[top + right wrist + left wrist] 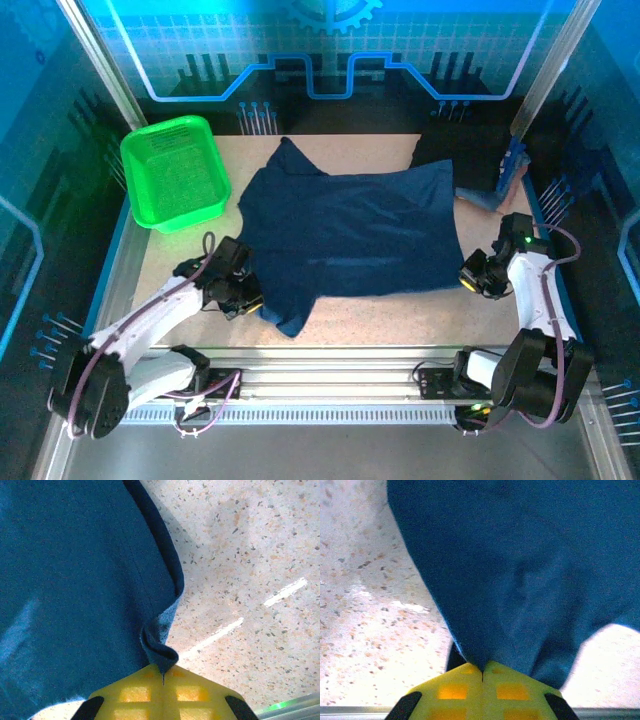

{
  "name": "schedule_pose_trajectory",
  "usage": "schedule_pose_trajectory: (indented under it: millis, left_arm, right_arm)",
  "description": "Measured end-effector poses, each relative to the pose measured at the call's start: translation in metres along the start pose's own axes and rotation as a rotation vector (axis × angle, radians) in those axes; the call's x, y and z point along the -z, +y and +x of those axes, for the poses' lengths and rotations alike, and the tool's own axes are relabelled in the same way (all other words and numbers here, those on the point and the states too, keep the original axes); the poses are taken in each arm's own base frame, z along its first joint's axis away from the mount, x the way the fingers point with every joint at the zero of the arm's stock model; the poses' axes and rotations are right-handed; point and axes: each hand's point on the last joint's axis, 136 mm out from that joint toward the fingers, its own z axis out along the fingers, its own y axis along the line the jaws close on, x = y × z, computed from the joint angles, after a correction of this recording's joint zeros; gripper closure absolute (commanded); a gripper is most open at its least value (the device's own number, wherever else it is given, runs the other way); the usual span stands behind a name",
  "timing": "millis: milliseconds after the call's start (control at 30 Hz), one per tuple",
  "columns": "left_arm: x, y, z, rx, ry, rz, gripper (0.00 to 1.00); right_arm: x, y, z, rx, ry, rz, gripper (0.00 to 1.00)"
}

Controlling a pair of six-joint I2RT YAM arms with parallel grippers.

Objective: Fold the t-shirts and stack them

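A navy-blue t-shirt (350, 235) lies spread across the middle of the table, plain side up, one sleeve pointing to the far left and another hanging toward the near edge. My left gripper (250, 300) is shut on the shirt's near-left edge; the cloth (520, 570) runs out from between the closed yellow fingers (455, 690). My right gripper (468, 275) is shut on the near-right corner, where a fold of hem (160, 652) is pinched between its yellow fingers (192, 692). A near-black shirt (455, 150) lies at the far right.
A bright green mesh basket (175, 170) stands at the far left corner of the table. A blue object (512, 165) stands at the far right edge. Speckled tabletop (400, 320) shows along the near edge, bounded by aluminium rails.
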Motion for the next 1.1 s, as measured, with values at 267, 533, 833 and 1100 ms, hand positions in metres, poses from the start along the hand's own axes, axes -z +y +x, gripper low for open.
schedule_pose_trajectory:
  millis: [267, 533, 833, 1100]
  left_arm:
    - [0.035, 0.009, 0.012, 0.008, -0.045, 0.035, 0.97]
    - [0.045, 0.03, 0.016, 0.062, -0.073, -0.016, 0.94]
    - [-0.006, 0.053, 0.008, 0.145, -0.003, -0.143, 0.92]
    - [-0.036, 0.048, -0.045, 0.178, -0.026, -0.165, 0.77]
  right_arm:
    - [0.015, 0.001, 0.0, 0.037, -0.025, -0.002, 1.0]
    - [0.022, -0.003, 0.006, 0.051, -0.027, 0.01, 1.0]
    - [0.015, -0.001, -0.002, 0.05, -0.027, 0.014, 1.0]
    - [-0.006, 0.001, -0.023, 0.047, -0.023, 0.029, 1.0]
